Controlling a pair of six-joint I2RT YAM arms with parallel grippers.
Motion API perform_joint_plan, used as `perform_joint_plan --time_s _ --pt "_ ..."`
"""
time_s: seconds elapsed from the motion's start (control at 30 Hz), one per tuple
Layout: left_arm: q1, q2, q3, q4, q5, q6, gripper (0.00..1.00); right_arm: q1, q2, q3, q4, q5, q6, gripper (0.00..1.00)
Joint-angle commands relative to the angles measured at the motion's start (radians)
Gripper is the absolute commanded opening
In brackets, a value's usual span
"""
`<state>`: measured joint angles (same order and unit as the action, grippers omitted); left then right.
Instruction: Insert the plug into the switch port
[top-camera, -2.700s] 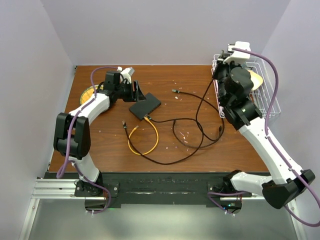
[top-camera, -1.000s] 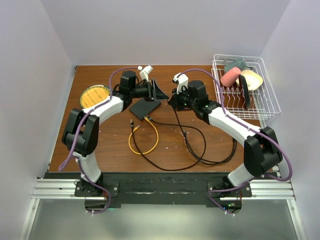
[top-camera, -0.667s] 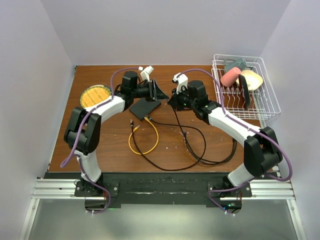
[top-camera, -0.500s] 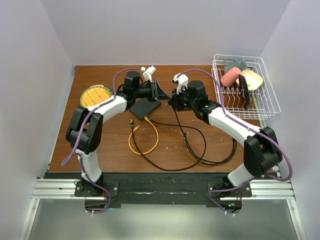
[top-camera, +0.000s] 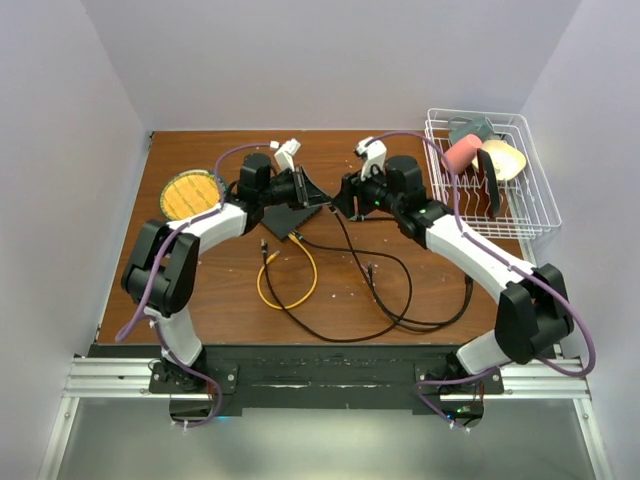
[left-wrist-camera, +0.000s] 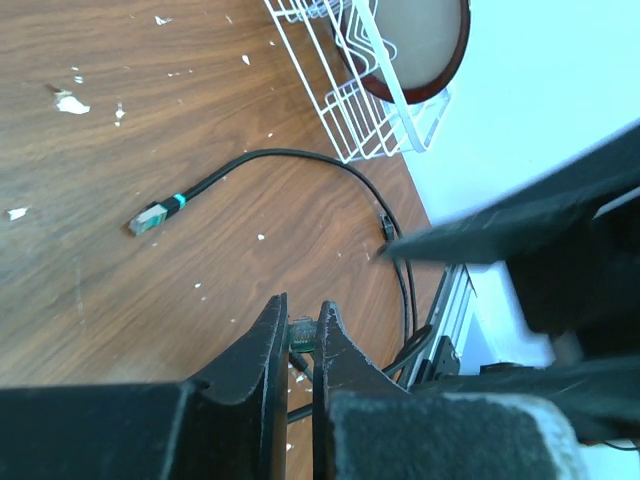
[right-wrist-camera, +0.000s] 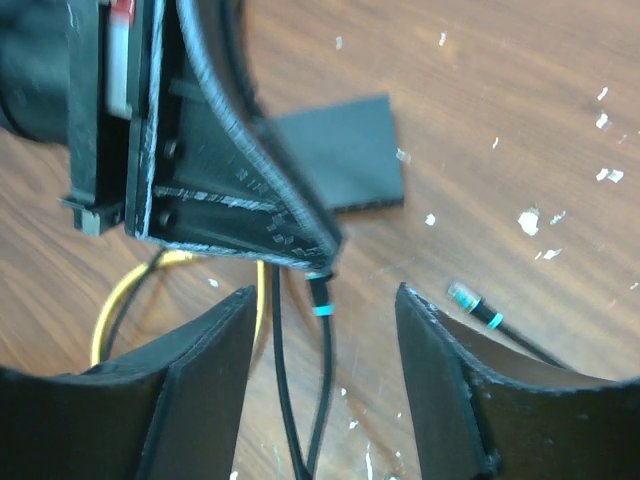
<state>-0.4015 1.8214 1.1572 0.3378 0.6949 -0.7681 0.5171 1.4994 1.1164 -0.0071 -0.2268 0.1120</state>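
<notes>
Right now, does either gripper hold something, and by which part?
The left gripper pinches the black cable by its plug, at the very end. The right gripper is open and holds nothing.

Left arm (top-camera: 205, 222) and right arm (top-camera: 470, 250): white links between black joints, a purple cable (top-camera: 150, 290) trailing along each, with a left hand (left-wrist-camera: 301, 310) and right hand (right-wrist-camera: 325, 295) of matte black wedge-shaped fingers (right-wrist-camera: 200, 390).

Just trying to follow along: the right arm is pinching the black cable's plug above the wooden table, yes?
No: the left arm's jaws pinch that plug above the wooden table. The right wrist view shows it at their tips, the right arm's own jaws open and empty.
</notes>
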Motion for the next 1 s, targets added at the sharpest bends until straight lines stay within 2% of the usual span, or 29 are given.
perform_joint_plan --time_s 0.0,0.07,0.1,0.17,0.33,0.47,0.73,0.93,0.97 --pt "0.036 -0.119 -0.074 0.207 -0.015 -0.013 0.0 -0.072 -0.047 0.077 0.062 -0.187 0.078 0.62" --pt "0.049 -0.145 -0.088 0.251 -0.011 -0.011 0.0 -0.121 -0.035 0.082 0.099 -0.261 0.139 0.62" --pt "0.05 -0.152 -0.094 0.26 0.003 -0.008 0.0 -0.14 -0.022 0.08 0.12 -0.361 0.162 0.61" --pt "0.056 -0.18 -0.103 0.283 0.012 0.001 0.0 -0.182 -0.007 0.069 0.207 -0.461 0.249 0.61" --pt "0.061 -0.244 -0.14 0.38 0.044 0.03 0.0 -0.204 0.082 0.092 0.338 -0.754 0.389 0.6" --pt "0.061 -0.283 -0.14 0.441 0.106 0.032 0.0 -0.204 0.127 0.105 0.453 -0.857 0.488 0.61" --pt "0.061 -0.29 -0.114 0.523 0.204 -0.003 0.0 -0.204 0.165 0.071 0.694 -0.928 0.702 0.6" --pt "0.061 -0.3 -0.114 0.521 0.209 -0.003 0.0 -0.204 0.212 0.046 0.959 -0.965 0.918 0.51" --pt "0.061 -0.3 -0.114 0.521 0.206 -0.005 0.0 -0.206 0.22 0.043 1.046 -0.97 0.954 0.51"
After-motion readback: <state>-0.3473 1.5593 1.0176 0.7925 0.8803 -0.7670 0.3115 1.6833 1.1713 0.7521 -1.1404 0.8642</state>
